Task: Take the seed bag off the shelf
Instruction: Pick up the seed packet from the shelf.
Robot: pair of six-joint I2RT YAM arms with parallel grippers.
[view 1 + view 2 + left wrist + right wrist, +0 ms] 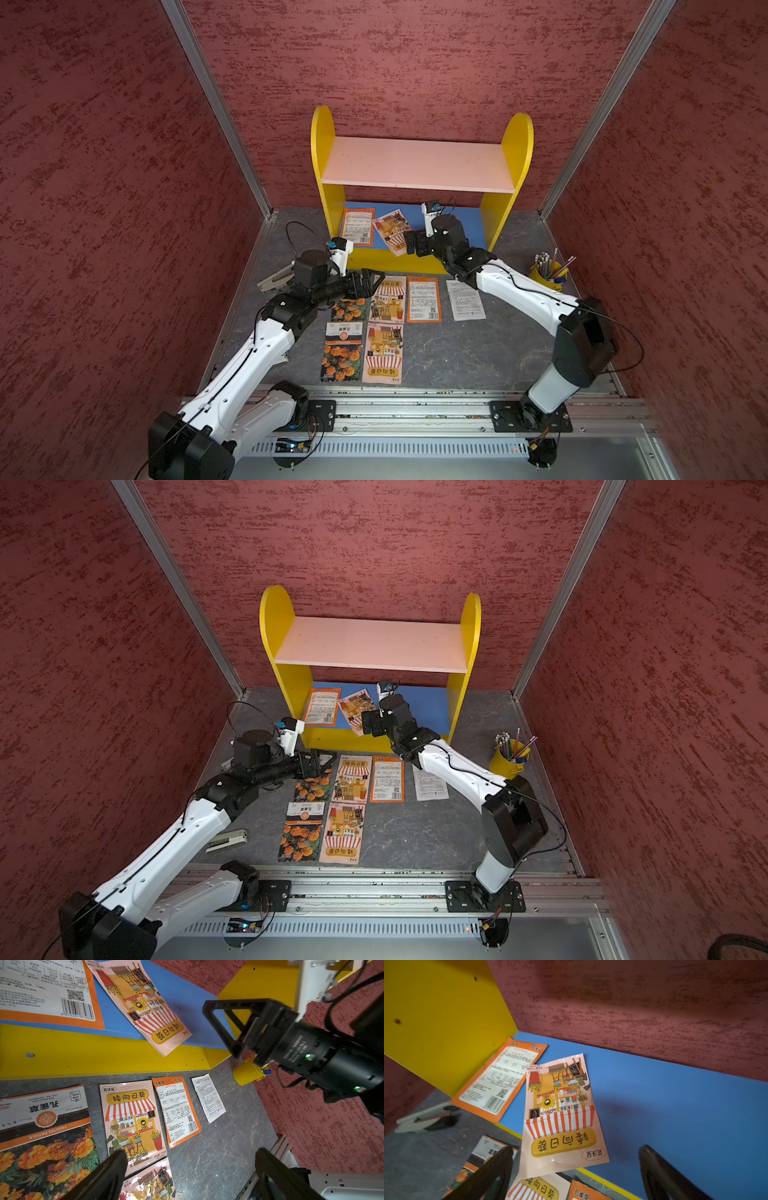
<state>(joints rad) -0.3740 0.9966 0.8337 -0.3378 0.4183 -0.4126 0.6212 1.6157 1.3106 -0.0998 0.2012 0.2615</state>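
Two high views, two close wrist views.
Both top views look down and forward from high over the near edge, taking in the whole table [457, 353] with the shelf [419, 164] at its far end. The left wrist camera sits low over the table, facing the shelf's blue board [191, 1001] and the bags [131, 1122] before it. The right wrist camera is closer, over that board. Both wrist views share the pink bag [143, 1005] overhanging the board's edge; both top views show it.

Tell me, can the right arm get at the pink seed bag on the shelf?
Probably yes. The right gripper is open just before the pink seed bag, whose near end overhangs the blue board; nothing lies between.
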